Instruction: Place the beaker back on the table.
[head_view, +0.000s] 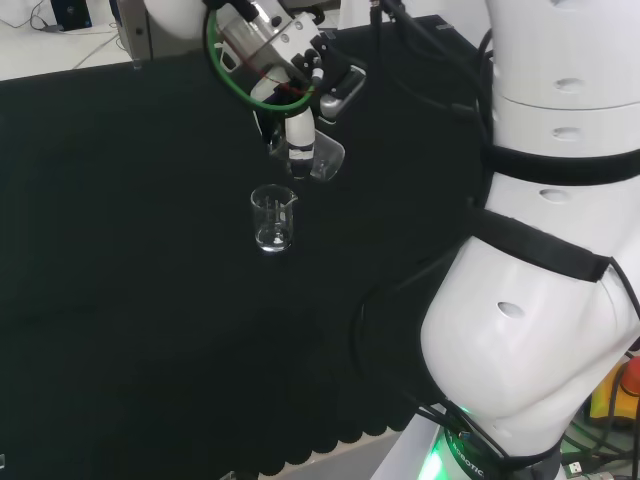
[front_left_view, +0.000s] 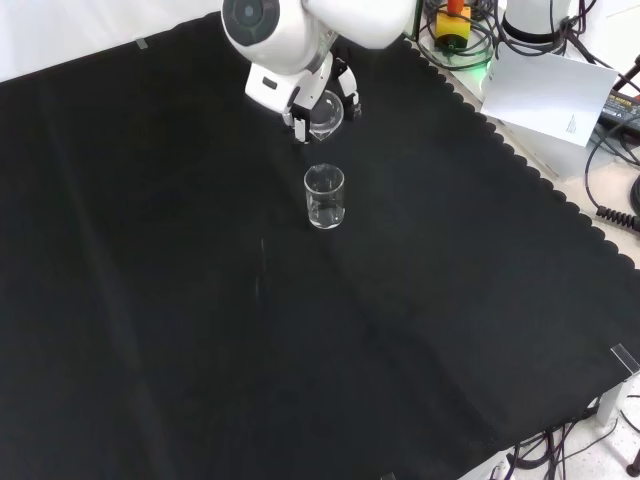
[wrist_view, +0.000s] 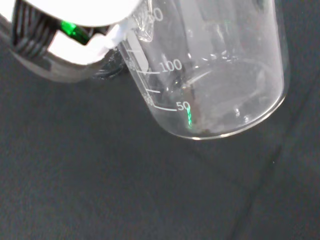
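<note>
The hand (head_view: 297, 128) holds a clear glass beaker (head_view: 322, 158) above the black cloth, its fingers curled round the glass. The held beaker (front_left_view: 325, 113) hangs tilted under the hand (front_left_view: 296, 112) in the front view. Close up in the wrist view, this beaker (wrist_view: 215, 75) shows white scale marks and its rounded base, with a blurred white part of the hand (wrist_view: 95, 30) beside it. A second clear beaker (head_view: 272, 219) stands upright on the cloth just below the hand in the head view, and nearer the camera as the standing beaker (front_left_view: 324, 197) in the front view.
Black cloth (front_left_view: 200, 330) covers the bench, with a scalloped edge (front_left_view: 520, 160) at the front view's right. The arm's white links (head_view: 540, 250) rise at the head view's right. A white sheet (front_left_view: 550, 90) and cables lie beyond the cloth's edge.
</note>
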